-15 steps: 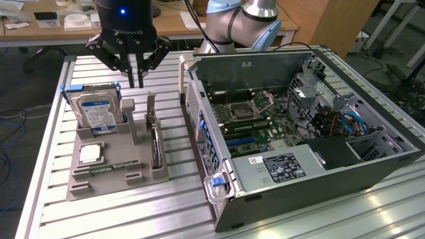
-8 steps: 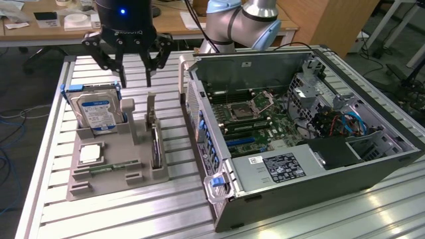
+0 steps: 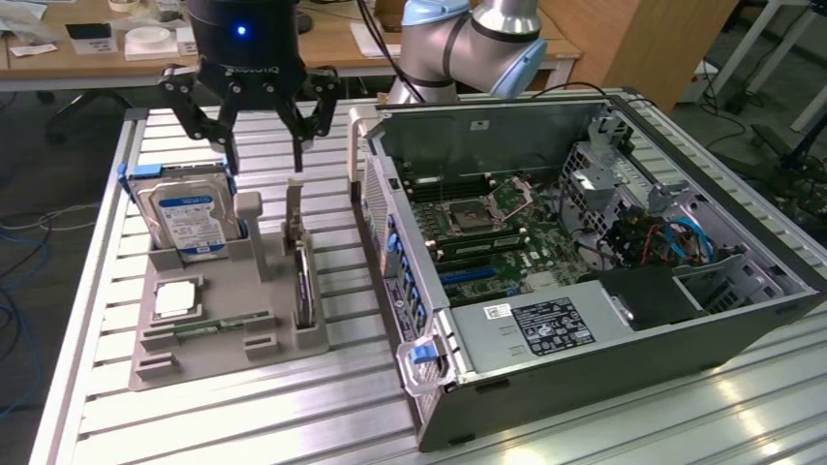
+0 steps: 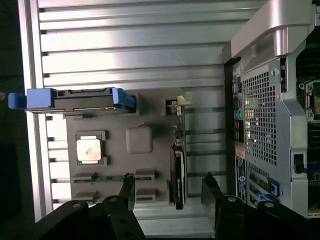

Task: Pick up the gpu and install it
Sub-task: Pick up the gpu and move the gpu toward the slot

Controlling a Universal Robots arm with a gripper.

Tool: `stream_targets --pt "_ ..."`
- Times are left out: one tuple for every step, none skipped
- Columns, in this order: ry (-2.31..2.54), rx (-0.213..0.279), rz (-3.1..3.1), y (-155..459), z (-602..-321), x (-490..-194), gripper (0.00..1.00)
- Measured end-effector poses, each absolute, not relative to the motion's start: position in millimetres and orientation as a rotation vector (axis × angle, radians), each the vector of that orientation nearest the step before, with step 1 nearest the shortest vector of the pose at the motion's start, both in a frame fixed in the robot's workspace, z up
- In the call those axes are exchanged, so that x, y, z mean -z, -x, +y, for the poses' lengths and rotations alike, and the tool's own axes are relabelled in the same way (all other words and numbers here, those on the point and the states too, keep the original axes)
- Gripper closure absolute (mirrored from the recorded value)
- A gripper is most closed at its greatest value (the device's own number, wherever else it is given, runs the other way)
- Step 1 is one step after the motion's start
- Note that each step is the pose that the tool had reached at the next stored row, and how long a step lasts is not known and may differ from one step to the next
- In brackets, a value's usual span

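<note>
The gpu (image 3: pixel 301 283) is a thin dark card standing on edge in a slot of the grey holder tray (image 3: pixel 220 354), on the side nearest the computer case. My gripper (image 3: pixel 262 155) hangs above the far end of the tray, open, with nothing between its fingers. In the wrist view the gpu (image 4: pixel 177 175) shows edge-on, and the gripper (image 4: pixel 169 187) straddles its line from well above. One fingertip (image 4: pixel 128 186) is over the tray and the other (image 4: pixel 210 187) is over the table slats.
The tray also holds a blue-labelled hard drive (image 3: pixel 190 221) upright in blue brackets, a square processor (image 3: pixel 174 298) and a green memory stick (image 3: pixel 213 329). The open computer case (image 3: pixel 582 252) lies beside it on the exterior view's right, motherboard (image 3: pixel 498 228) exposed. A slatted aluminium table (image 3: pixel 194 417) carries everything.
</note>
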State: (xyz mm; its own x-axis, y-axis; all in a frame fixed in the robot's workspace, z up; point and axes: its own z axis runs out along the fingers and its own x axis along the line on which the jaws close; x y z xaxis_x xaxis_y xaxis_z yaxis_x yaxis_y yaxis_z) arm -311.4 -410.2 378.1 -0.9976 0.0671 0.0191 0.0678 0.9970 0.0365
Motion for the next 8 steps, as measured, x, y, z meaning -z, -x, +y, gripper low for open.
stream_targets --pt "0.104 0.056 -3.122 311 -411 -377 0.35" --pt "0.103 0.054 -3.122 311 -412 -377 0.35" --pt "0.103 0.054 -3.122 311 -415 -376 0.35" --pt "0.103 0.054 -3.123 311 -417 -375 0.35" --pt "0.103 0.054 -3.123 311 -418 -373 0.35" --pt "0.103 0.054 -3.123 310 -420 -372 0.35" --pt "0.103 0.054 -3.123 309 -421 -370 0.35" --pt "0.103 0.054 -3.123 308 -421 -369 0.35"
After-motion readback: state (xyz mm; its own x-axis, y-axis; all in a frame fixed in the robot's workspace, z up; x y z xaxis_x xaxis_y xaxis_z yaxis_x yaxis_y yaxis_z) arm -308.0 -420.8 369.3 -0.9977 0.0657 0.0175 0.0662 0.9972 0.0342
